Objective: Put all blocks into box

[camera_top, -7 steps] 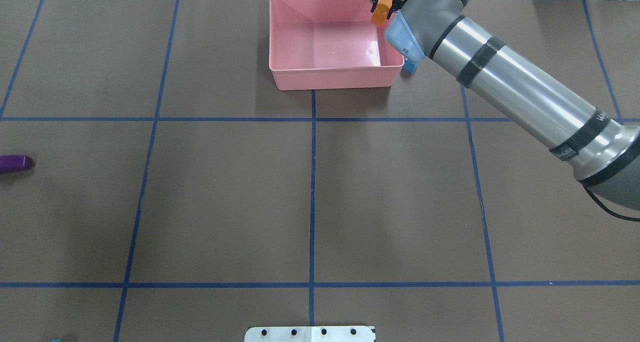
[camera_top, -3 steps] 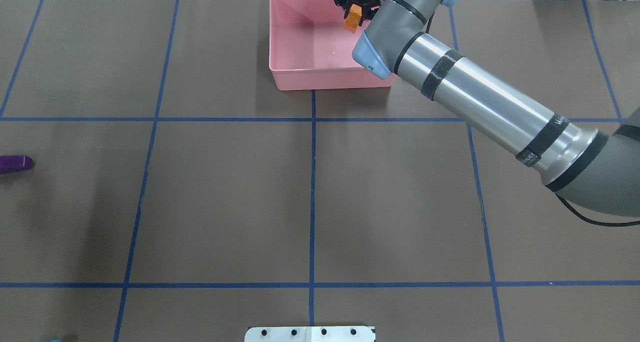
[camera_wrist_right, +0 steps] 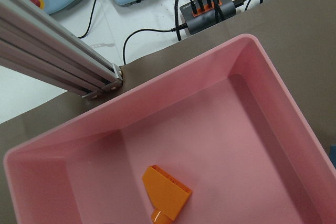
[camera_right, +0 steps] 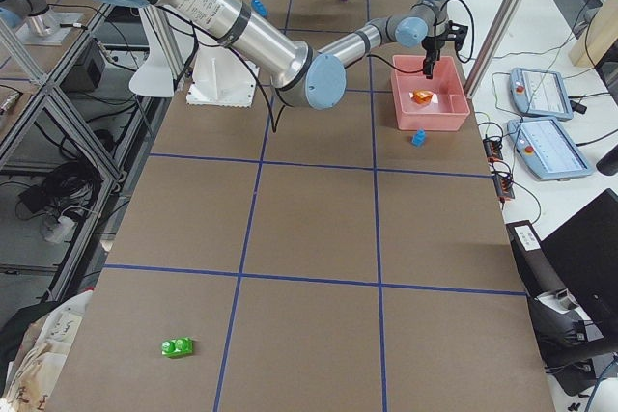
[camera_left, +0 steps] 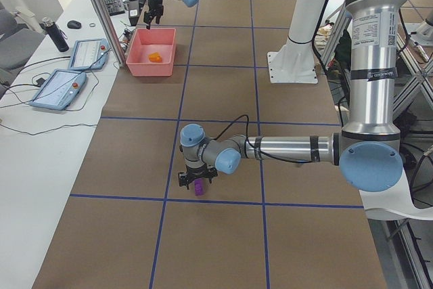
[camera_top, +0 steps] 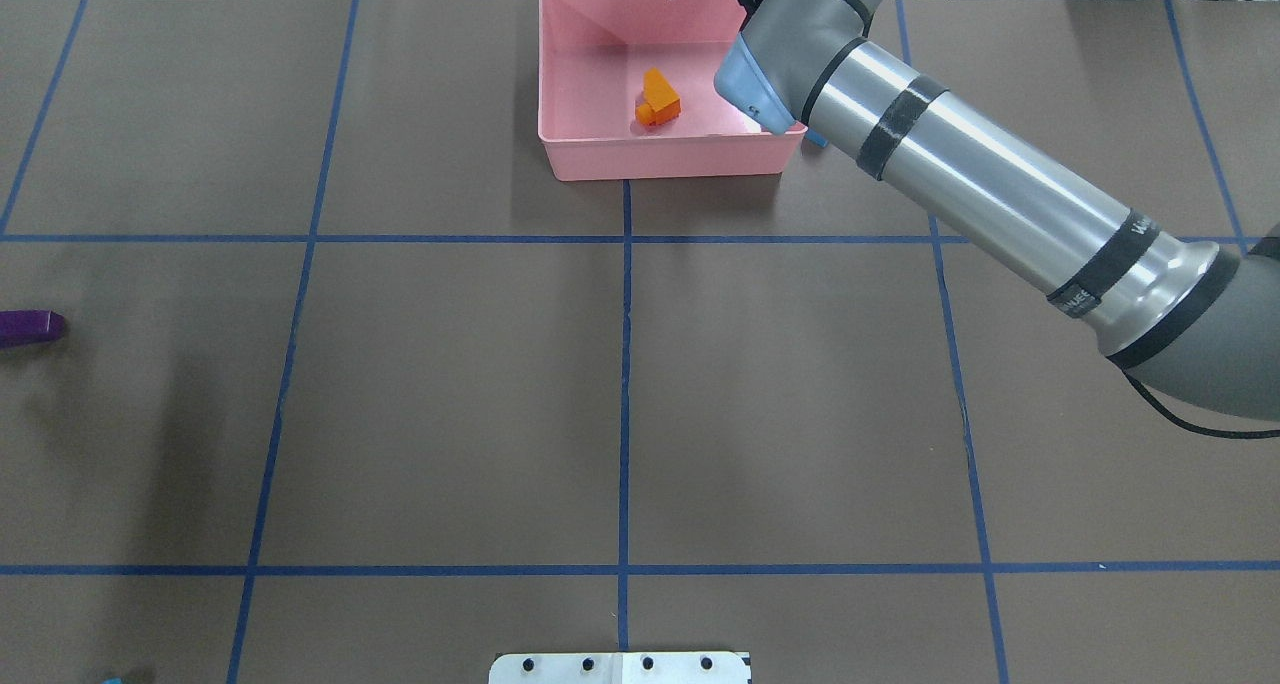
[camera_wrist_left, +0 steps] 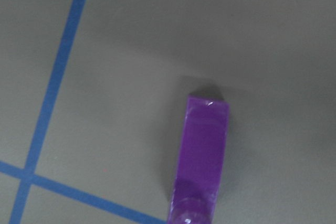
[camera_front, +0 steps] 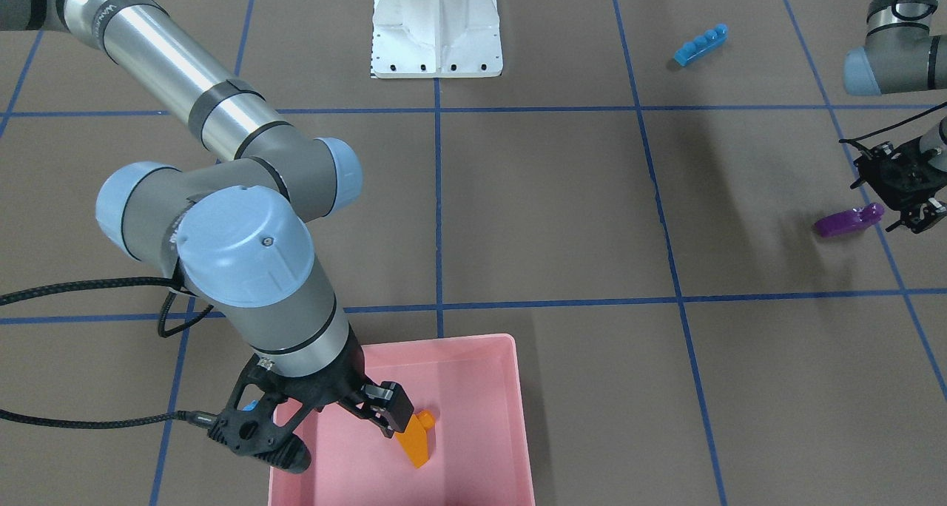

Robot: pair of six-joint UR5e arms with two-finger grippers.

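The orange sloped block (camera_top: 658, 99) lies on the floor of the pink box (camera_top: 670, 160), also seen in the right wrist view (camera_wrist_right: 167, 192). My right gripper (camera_front: 333, 433) hangs open and empty over the box, beside the orange block (camera_front: 416, 439). My left gripper (camera_front: 899, 194) looks open, just above the table next to the purple sloped block (camera_front: 848, 221), which shows in the lower middle of the left wrist view (camera_wrist_left: 202, 161). The long blue block (camera_front: 701, 44) lies near the left arm's side. A small light-blue block (camera_right: 418, 138) sits outside the box's wall. The green block (camera_right: 177, 345) lies far off on the right side.
The white robot base (camera_front: 436, 25) stands at the table's middle near edge. Blue tape lines grid the brown table. Cables, a metal post and tablets (camera_right: 536, 94) lie past the box's far side. My right arm (camera_top: 1000, 194) stretches across the table's right half.
My right gripper carried the orange block left over the box and opened; the block now lies on the box floor. The purple block has not moved.
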